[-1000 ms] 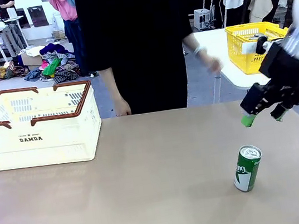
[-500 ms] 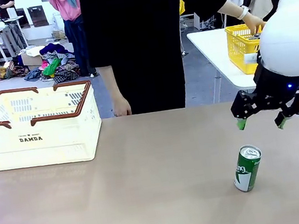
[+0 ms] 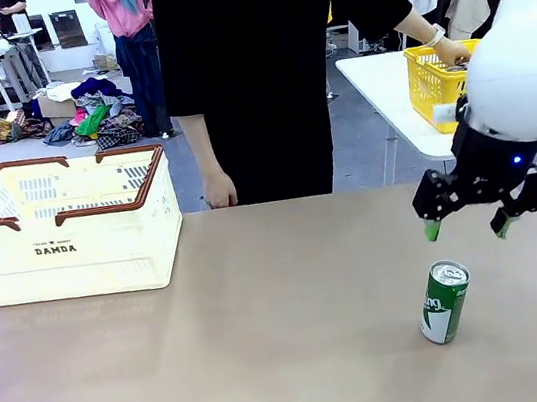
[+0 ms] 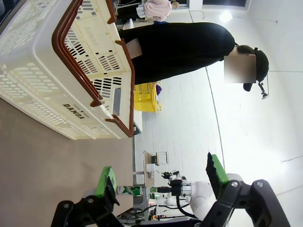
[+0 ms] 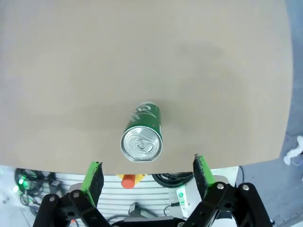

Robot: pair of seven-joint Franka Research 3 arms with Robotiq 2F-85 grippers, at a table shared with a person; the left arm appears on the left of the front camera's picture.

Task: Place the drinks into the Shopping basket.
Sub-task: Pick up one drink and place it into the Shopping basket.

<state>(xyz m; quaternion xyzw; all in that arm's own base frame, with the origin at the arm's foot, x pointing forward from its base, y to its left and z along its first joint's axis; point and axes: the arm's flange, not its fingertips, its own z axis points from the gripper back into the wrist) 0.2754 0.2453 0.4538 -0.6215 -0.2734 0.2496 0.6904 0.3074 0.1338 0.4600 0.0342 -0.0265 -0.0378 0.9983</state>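
One green drink can (image 3: 444, 301) with a silver top stands upright on the brown table at the right. My right gripper (image 3: 464, 225) hangs open just above and behind it, pads pointing down. From the right wrist I look down on the same can (image 5: 142, 132), which lies between and ahead of my open right gripper (image 5: 147, 173). The cream Shopping basket (image 3: 62, 227) with its brown rim and "DAMDA" print stands at the table's far left. In the left wrist view the basket (image 4: 61, 75) is sideways, well ahead of my open left gripper (image 4: 161, 178).
A person in black stands at the table's far side, one hand (image 3: 217, 190) hanging by the edge, the other hand (image 3: 451, 52) reaching into a yellow basket (image 3: 443, 84) on a white side table at the right. Bare tabletop (image 3: 269, 342) lies between can and basket.
My right gripper has swung in and turned so its pads point down, settling above the can. The person's far hand has moved to the yellow basket. The can has not moved.
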